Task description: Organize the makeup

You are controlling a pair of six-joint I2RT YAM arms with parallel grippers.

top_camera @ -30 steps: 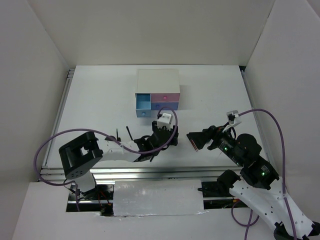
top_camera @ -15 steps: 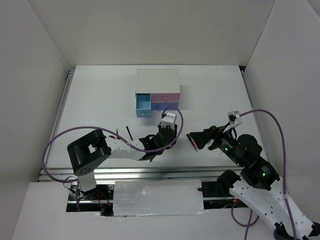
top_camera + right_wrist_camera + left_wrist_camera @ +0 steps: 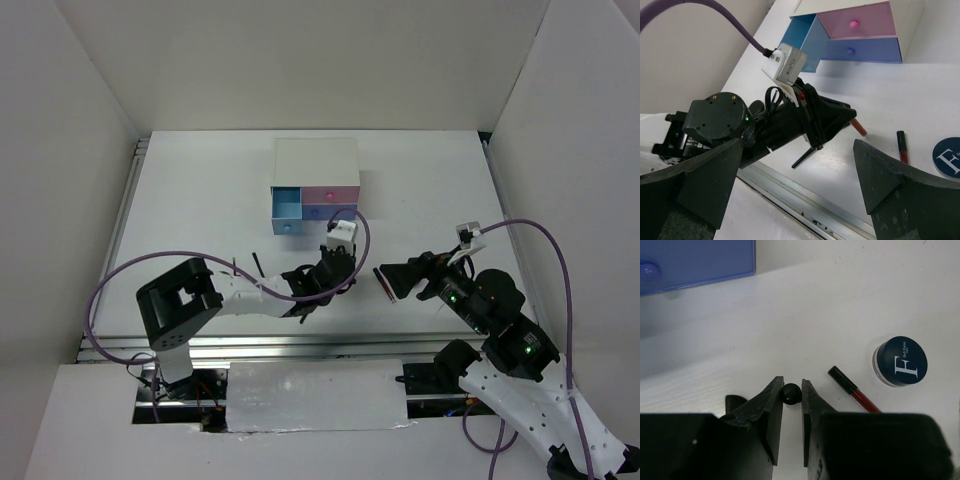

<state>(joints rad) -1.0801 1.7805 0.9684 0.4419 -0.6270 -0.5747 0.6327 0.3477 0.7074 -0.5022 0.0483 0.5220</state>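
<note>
Far left: two thin black pencils (image 3: pixel 237 267) lie on the surface (image 3: pixel 200 210), apart from your left claw.

Left claw (image 3: pixel 791 384): low over the surface, jaws drawn narrow. It is clenched on a small black round-tipped piece (image 3: pixel 791 393) that fills the gap between the fingers. You cannot tell from the wrist view which makeup item that tip belongs to. A dark stub (image 3: pixel 734 402) sits just beside the outer face of the left finger, mostly hidden.

Ahead and left of the claw, well apart: the blue drawer front (image 3: pixel 697 262). It belongs to the white drawer box (image 3: pixel 315 160) at the back, whose pale blue left drawer is pulled out.

Right of the claw: a red tube with black cap (image 3: pixel 854 391) lies slantwise, near the fingers but not touching. Further right is a round dark compact (image 3: pixel 900 361) marked with a large F, just beside the tube's capped end and clear of it.

Right claw (image 3: pixel 388 282): released, jaws wide, hovering over the surface and facing the left claw. The left arm's bulk fills much of its view.
</note>
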